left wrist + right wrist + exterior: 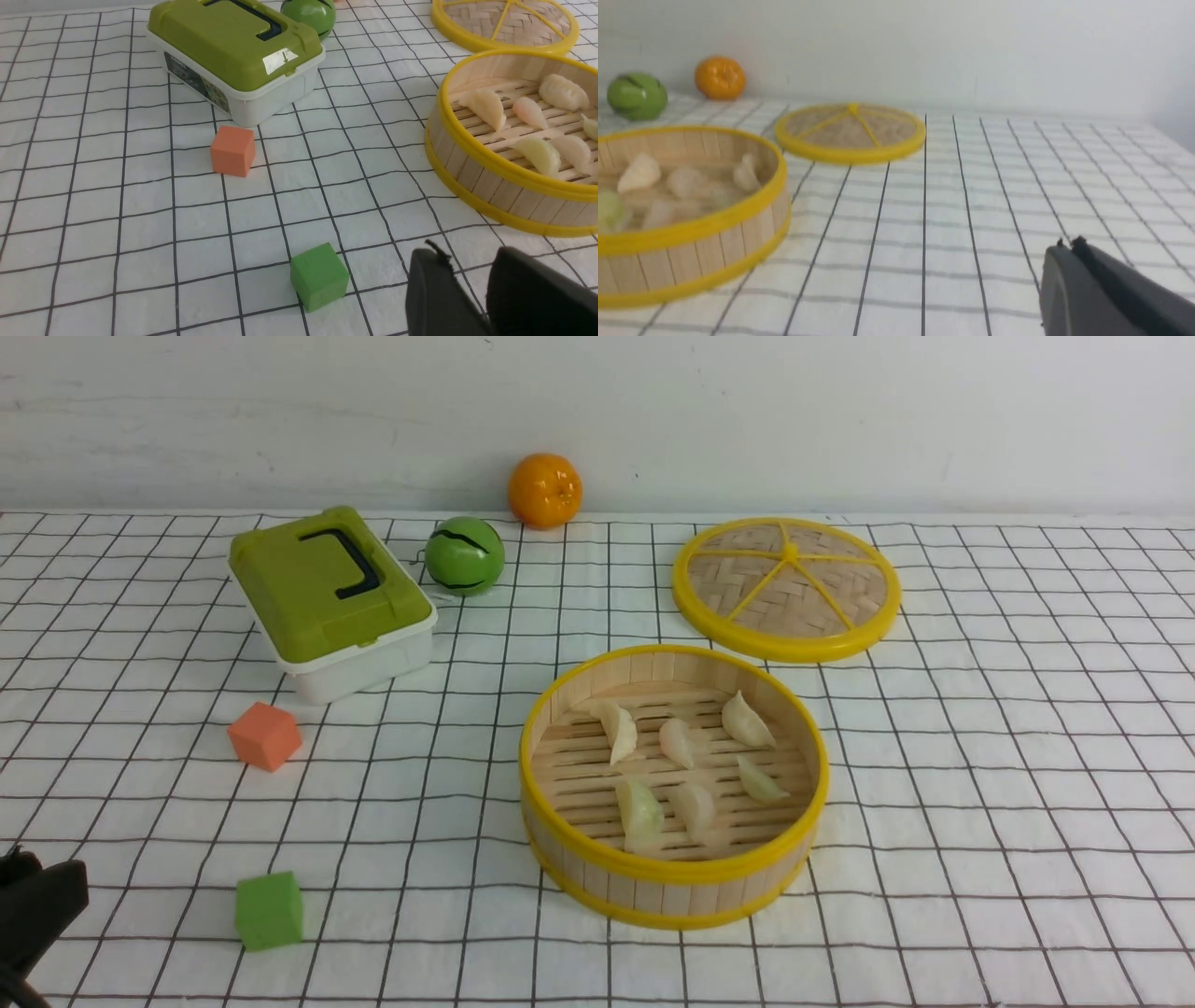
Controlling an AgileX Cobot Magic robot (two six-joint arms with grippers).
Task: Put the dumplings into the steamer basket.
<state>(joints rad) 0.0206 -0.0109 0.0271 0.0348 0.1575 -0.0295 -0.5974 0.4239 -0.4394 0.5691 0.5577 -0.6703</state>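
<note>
The steamer basket (672, 875), round bamboo with yellow rims, stands at the middle of the checked cloth. Several pale dumplings (618, 730) lie on its slatted floor; they also show in the left wrist view as dumplings (537, 154) and, blurred, in the right wrist view as dumplings (640, 172). My left gripper (37, 905) is raised at the near left corner, well away from the basket. In its own view the left gripper (467, 261) is open with only cloth between the fingers. My right gripper (1069, 245) is shut and empty, to the right of the basket (691, 228); it is out of the front view.
The flat woven lid (787, 588) lies behind the basket to the right. A green-lidded white box (331, 597), a green ball (465, 555) and an orange (544, 490) stand at the back left. An orange cube (265, 735) and a green cube (269, 910) lie at the near left.
</note>
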